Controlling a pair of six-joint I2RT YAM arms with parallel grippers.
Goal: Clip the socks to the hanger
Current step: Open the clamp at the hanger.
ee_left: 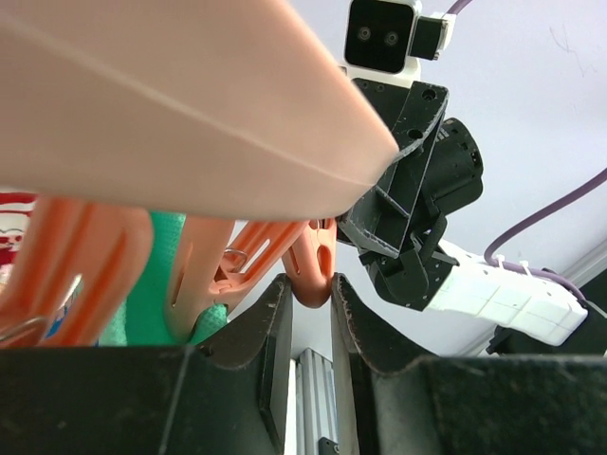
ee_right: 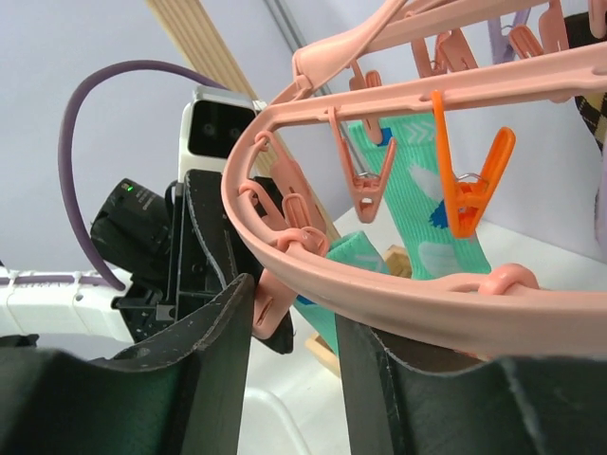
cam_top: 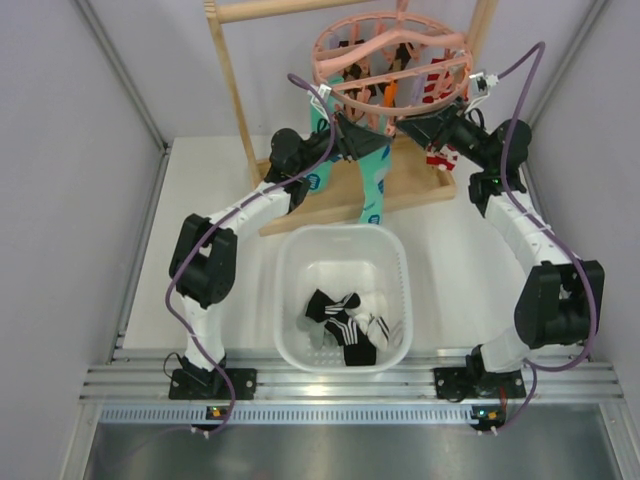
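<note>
– Over the far edge of the tabletop, near its middle, what hangs there?
– The hanger, round and pink, hooked on the wooden rack. A teal sock hangs down under it.
– And the socks?
– The socks lie in the white basket, which stands at the middle of the near edge. They are black with white stripes, bunched on the basket's floor and well apart from the hanger.
– Where is the left end effector?
– The left end effector is raised to the hanger's near-left side. Its 2 fingers are closed on the lower end of a clip peg, and the peg fills the narrow gap between them.
– The right one?
– The right end effector is up at the hanger's near-right side, just under the outer ring, which crosses over 1 finger. The 2 fingers stand partly apart, and the peg that the left end effector holds shows at the top of the gap, against the left finger. They pinch neither that peg nor the ring.
– Do the 2 arms meet?
– They face each other across the hanger's near rim, close but apart.
</note>
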